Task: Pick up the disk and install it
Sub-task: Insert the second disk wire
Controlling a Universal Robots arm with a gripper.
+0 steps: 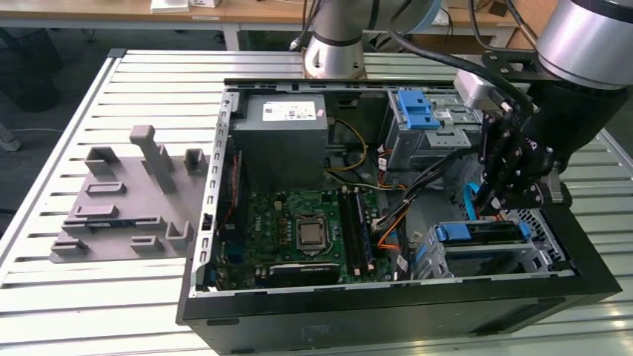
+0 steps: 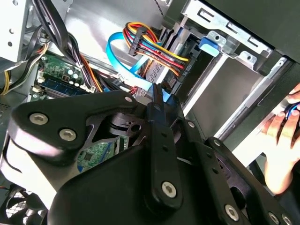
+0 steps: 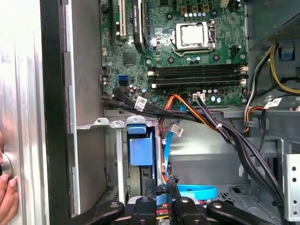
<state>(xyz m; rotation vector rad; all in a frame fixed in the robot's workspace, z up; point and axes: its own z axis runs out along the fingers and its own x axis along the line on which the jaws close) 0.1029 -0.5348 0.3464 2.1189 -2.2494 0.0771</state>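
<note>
Landmark: the open computer case [image 1: 396, 315], lying on its side on the slatted counter [image 1: 99, 297]. All places below are given relative to it.

Tool: my tool [image 1: 499, 200] is down inside the case at the drive-bay end. In the first wrist view its two fingertips [image 3: 150, 187] stand a narrow gap apart. Cables show through the gap and nothing is clamped between them.

Disk: the disk [image 1: 482, 233] sits inside the case in the lower drive cage, at the corner farthest from the power supply [image 1: 284, 122]. In the first wrist view its blue carrier tab [image 3: 140, 151] faces my tool from between the cage rails. I judge it slid in far enough to count as seated, though I cannot confirm that the latch has clicked.

Why the tool is here: it is at the blue data cable, off to the side of the carrier tab. That fits closing on the cable and not a push on the disk.

Holder block: the grey moulded holder [image 1: 129, 204] lies on the counter outside the case, beside its motherboard [image 1: 307, 230] side. Its posts hold a thin dark memory stick.

Cables: a blue data cable [image 3: 197, 191] and the power leads hang inside the case near the cage, close to my tool. I judge them a snag risk.

Person: a hand [image 3: 7, 187] is over the counter, clear of the case, holding a small round object.
</note>
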